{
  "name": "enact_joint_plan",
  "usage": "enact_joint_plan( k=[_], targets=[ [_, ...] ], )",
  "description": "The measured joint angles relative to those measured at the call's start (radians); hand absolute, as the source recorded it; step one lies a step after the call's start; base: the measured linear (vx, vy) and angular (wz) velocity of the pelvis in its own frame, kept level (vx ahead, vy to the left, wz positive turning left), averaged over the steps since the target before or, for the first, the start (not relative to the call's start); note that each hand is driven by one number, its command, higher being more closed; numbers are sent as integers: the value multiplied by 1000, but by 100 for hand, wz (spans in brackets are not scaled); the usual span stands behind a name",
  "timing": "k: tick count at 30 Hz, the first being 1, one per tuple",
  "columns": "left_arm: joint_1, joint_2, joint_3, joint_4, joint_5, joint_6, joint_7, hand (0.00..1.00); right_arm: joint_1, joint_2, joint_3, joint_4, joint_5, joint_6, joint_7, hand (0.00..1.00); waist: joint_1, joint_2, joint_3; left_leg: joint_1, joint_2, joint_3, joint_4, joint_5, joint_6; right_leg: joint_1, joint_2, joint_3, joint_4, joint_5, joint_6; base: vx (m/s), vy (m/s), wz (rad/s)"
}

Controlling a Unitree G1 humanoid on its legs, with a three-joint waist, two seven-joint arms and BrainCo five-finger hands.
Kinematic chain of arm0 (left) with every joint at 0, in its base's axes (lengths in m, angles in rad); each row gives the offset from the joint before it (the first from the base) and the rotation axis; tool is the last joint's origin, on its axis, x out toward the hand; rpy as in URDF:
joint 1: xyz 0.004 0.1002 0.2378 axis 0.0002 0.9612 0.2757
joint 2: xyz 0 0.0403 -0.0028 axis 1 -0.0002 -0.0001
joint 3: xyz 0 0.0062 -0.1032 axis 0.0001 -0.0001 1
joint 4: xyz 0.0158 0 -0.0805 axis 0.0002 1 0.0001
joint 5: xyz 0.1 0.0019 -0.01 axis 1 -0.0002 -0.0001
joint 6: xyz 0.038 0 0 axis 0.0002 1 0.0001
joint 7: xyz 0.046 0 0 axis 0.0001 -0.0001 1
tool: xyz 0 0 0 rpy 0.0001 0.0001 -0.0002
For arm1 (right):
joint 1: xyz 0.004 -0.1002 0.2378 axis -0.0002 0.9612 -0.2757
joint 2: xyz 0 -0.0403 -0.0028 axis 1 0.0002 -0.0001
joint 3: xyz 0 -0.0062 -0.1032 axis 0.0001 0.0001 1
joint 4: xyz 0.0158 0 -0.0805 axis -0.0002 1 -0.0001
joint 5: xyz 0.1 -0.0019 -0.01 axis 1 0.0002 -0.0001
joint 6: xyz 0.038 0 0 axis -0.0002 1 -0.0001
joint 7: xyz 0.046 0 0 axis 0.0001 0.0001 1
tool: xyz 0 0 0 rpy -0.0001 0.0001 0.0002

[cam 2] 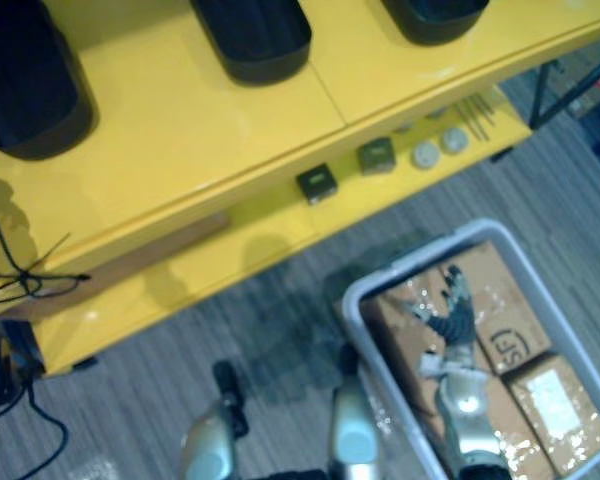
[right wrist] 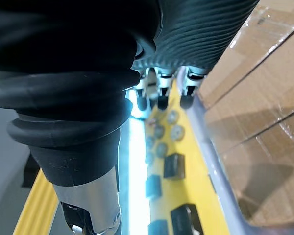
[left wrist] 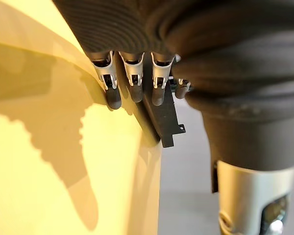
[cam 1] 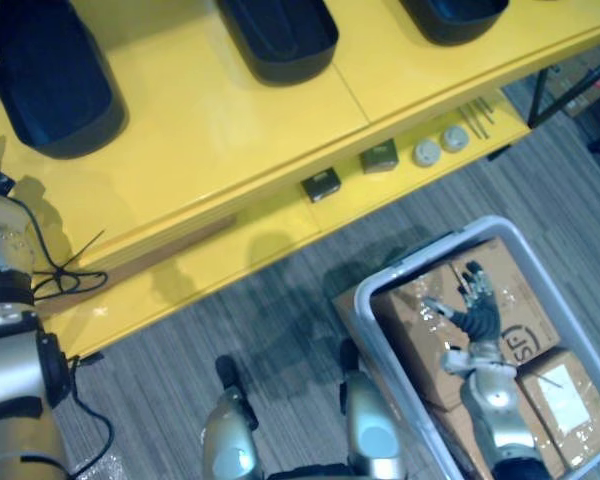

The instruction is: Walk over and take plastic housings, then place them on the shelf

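Three black plastic housings stand on the yellow shelf top [cam 1: 210, 130]: one at the left [cam 1: 55, 80], one in the middle [cam 1: 280, 35], one at the right [cam 1: 455, 15]. My left hand [left wrist: 134, 81] hangs beside the yellow surface at the shelf's left end, its fingers relaxed and holding nothing; a thin dark flat piece [left wrist: 161, 120] shows just behind them. Over a cardboard box [cam 1: 520, 300] in the white bin [cam 1: 430, 250] hovers my right hand [cam 1: 472, 310], fingers spread and empty.
The shelf's lower level holds small parts: a black box [cam 1: 321, 184], a green box [cam 1: 379, 155], two round discs [cam 1: 427, 152] and thin rods [cam 1: 477, 115]. The bin sits on the grey floor at the lower right, packed with taped cardboard boxes.
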Motion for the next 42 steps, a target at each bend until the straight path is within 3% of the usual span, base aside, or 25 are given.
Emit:
enact_joint_plan(
  k=[10, 22, 26, 30, 33, 36, 40, 42],
  targets=[
    [0, 48, 0, 0, 0, 0, 2, 0, 0, 0, 10, 1, 0, -8, -3, 0, 9, -20, 10, 2, 1, -5, 0, 0, 0, -2, 0, -5, 18, -13, -2, 0, -1, 1],
    [0, 49, 0, 0, 0, 0, -6, 0, -2, 0, 10, 3, 0, -10, -3, 0, 12, -21, 11, 3, 0, -5, -2, 0, 0, -1, 0, -6, 18, -13, -2, 0, 0, 0],
    [0, 49, -3, -2, 12, -4, -90, 0, 0, 0, 10, 3, 0, -16, -1, 0, 12, -21, 11, 4, 0, -6, -3, 0, 0, 1, -1, -6, 16, -13, -2, 0, 0, 0],
    [18, 49, -56, -107, 88, -6, -181, 0, 6, 3, 10, -7, 0, -16, 0, 0, 15, -21, 10, 6, -3, -12, -3, 1, 0, 8, -4, -10, 14, -13, -2, 0, 0, 4],
    [47, 36, -120, -236, 91, -49, -253, 0, 17, 30, 10, -15, 0, -16, -2, 0, 10, -21, 6, 28, -7, -29, -10, 0, 0, 53, -8, -32, -9, -11, -1, 7, 8, 13],
    [125, 11, -112, -382, 92, -140, -299, 0, 28, 49, 6, -48, -4, -23, -8, 0, 10, -15, -15, 44, -13, -27, -42, 4, -3, 69, -10, -35, -42, -1, 2, 14, 14, 2],
    [347, -124, -30, -628, 162, -194, -307, 0, 40, 94, -11, -57, -32, -28, -12, 0, 12, 8, -90, 77, -27, -24, -83, 16, 1, 109, -17, -52, -95, 13, 7, 100, 23, 2],
    [525, -218, 56, -798, 173, -207, -322, 0, 91, 112, -40, -102, -75, -28, -12, 0, 21, 41, -149, 117, -27, -28, -119, 16, 0, 149, -14, -68, -115, 13, 7, 125, 1, 9]
  ],
)
